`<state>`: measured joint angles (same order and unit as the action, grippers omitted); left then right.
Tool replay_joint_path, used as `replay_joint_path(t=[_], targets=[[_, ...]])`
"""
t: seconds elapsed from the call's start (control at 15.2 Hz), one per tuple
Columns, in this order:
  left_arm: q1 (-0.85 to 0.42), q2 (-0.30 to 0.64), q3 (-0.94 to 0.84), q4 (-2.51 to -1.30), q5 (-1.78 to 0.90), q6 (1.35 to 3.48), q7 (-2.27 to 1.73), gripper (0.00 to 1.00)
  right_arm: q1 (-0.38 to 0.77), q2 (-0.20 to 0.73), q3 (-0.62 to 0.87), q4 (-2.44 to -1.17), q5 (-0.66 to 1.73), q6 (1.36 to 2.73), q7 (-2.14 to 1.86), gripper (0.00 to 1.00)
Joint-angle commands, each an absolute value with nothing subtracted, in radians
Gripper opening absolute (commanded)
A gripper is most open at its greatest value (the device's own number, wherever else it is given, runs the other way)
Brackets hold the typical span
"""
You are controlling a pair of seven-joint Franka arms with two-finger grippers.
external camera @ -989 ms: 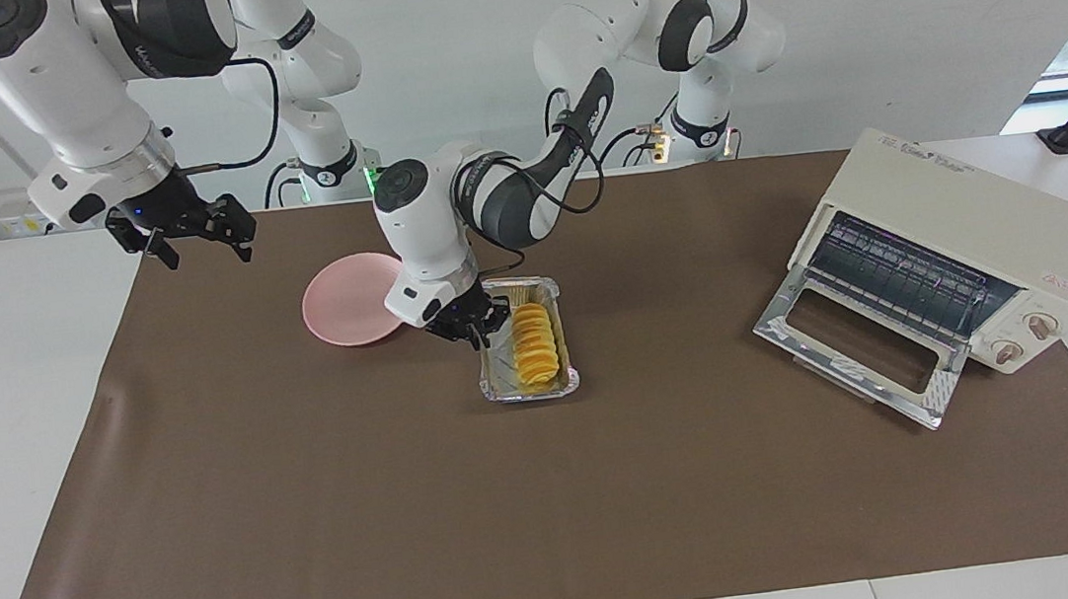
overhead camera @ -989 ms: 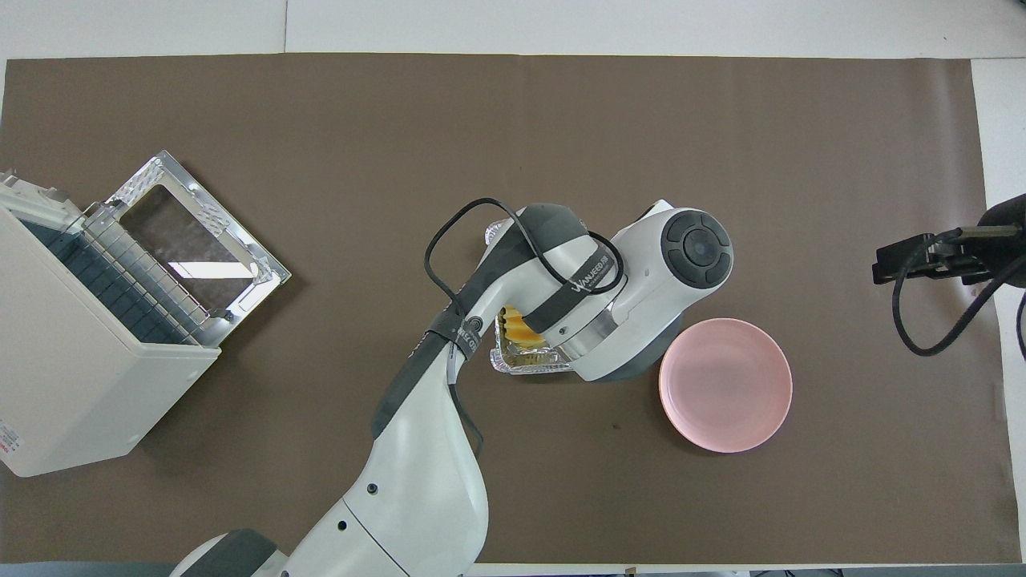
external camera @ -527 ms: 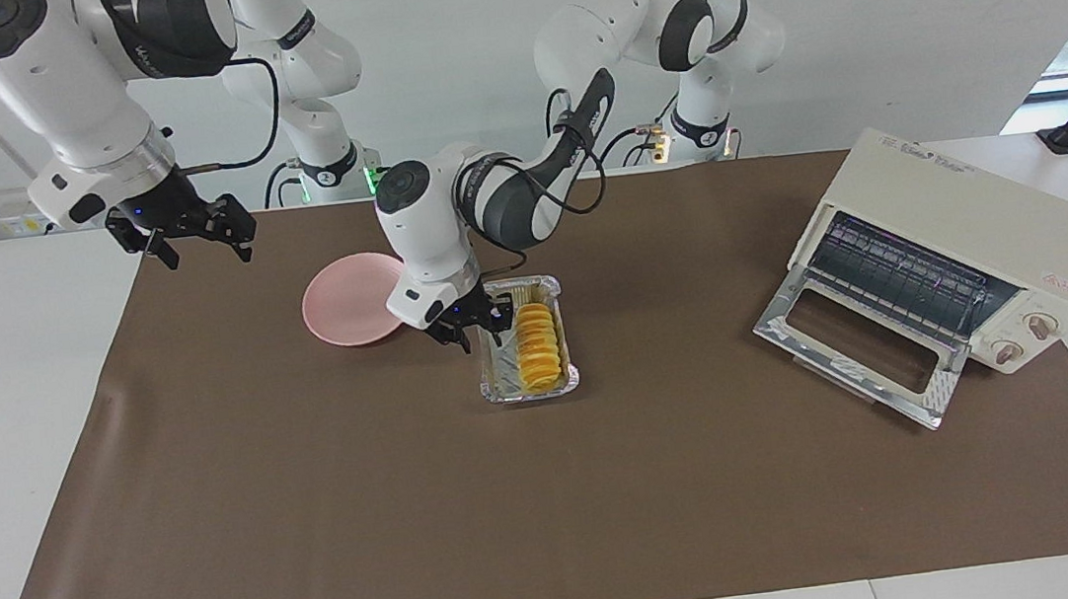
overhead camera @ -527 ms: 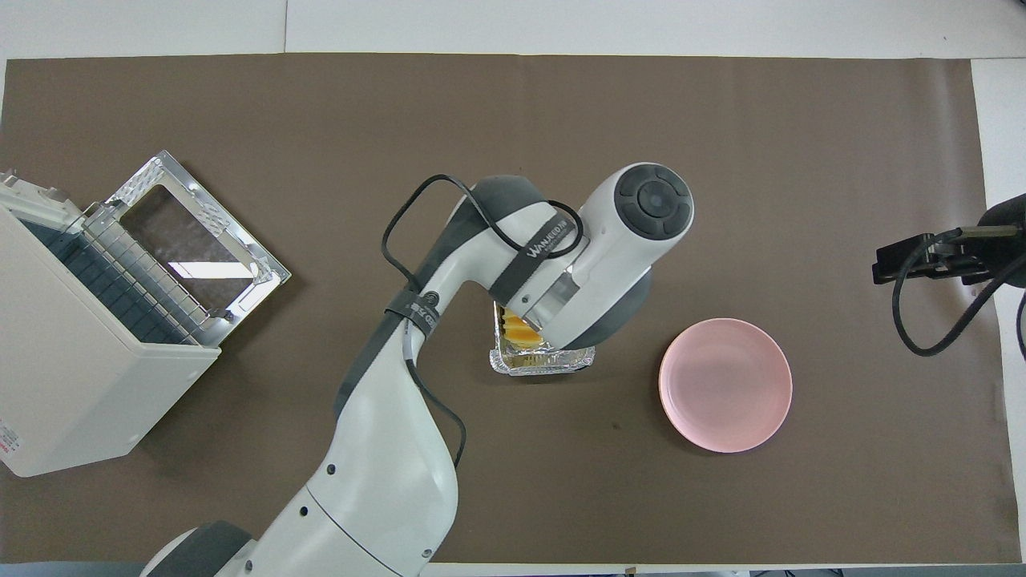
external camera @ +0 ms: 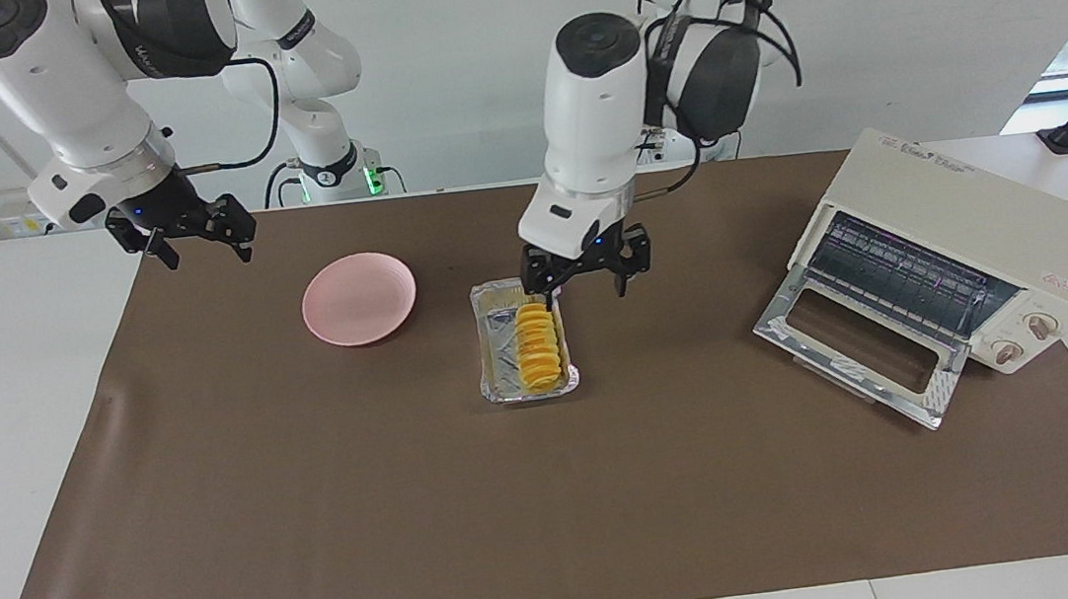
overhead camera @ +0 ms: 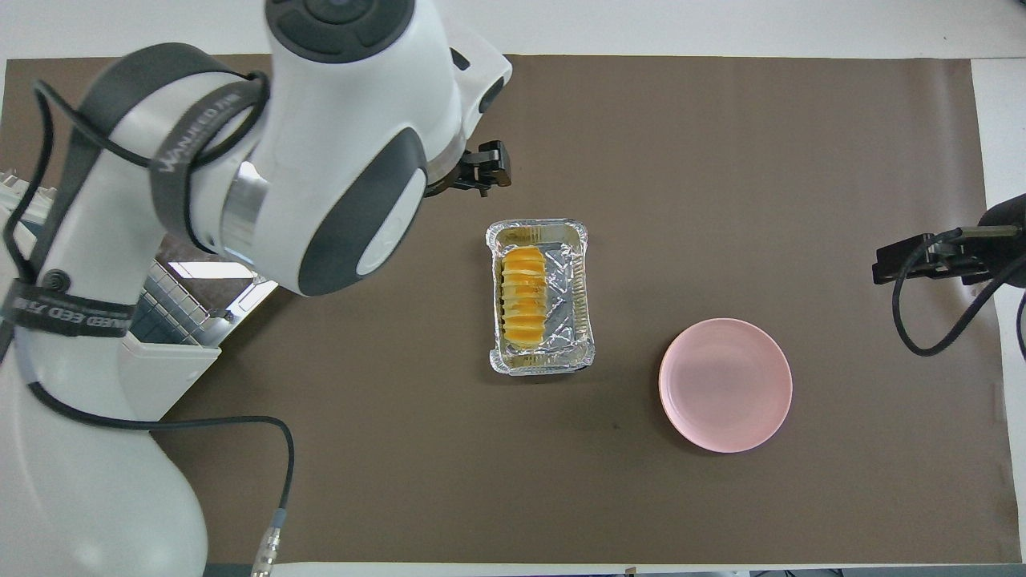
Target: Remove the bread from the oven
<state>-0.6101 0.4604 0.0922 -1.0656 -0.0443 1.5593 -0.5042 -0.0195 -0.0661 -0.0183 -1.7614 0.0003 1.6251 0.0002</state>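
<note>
Your left gripper had lifted off the foil tray, jaws apart and empty. The bread lay in that tray at mid-surface, lengthwise away from you, outside the oven. The right gripper waited, jaws apart.

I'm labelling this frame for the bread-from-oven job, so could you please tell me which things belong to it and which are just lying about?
Belongs to the job:
bread
foil tray holding it
oven, door down
left gripper, open

Lying about:
pink plate
right gripper, waiting
</note>
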Motion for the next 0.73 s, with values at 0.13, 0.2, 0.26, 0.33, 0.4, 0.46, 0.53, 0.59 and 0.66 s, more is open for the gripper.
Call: replay_joint_path(t=[0.13,0.2,0.26,0.33,0.4,0.46,0.53,0.59,0.66], targets=[[-0.427,0.273,0.086,-1.219,-0.066,1.497,-0.272,1.00,-0.029,-0.081,-0.009,-1.773,-0.014,1.621,-0.015,1.00],[-0.398,0.249,0.086,-1.233,-0.066,1.496,-0.244,1.00,-0.029,-0.081,-0.009,-1.773,-0.014,1.621,-0.015,1.00],[-0.375,0.232,0.086,-1.244,-0.064,1.480,-0.223,1.00,-0.029,-0.081,-0.009,-1.772,-0.014,1.621,-0.015,1.00],[-0.353,0.213,0.086,-1.252,-0.061,1.445,-0.189,1.00,-0.029,-0.081,-0.009,-1.772,-0.014,1.621,-0.015,1.00],[-0.338,0.200,0.086,-1.253,-0.061,1.415,-0.158,1.00,-0.029,-0.081,-0.009,-1.773,-0.012,1.621,-0.015,1.00],[-0.321,0.183,0.086,-1.256,-0.061,1.375,-0.131,1.00,-0.029,-0.081,-0.009,-1.772,-0.014,1.621,-0.015,1.00],[-0.277,0.131,0.086,-1.278,-0.058,1.297,-0.106,1.00,-0.029,-0.081,-0.009,-1.772,-0.014,1.621,-0.015,1.00],[-0.273,0.114,0.083,-1.290,-0.057,1.304,-0.116,1.00,-0.028,-0.081,-0.009,-1.772,-0.014,1.621,-0.015,1.00],[-0.258,0.088,0.083,-1.336,-0.058,1.305,-0.123,1.00,-0.029,-0.081,-0.009,-1.772,-0.014,1.621,-0.015,1.00]])
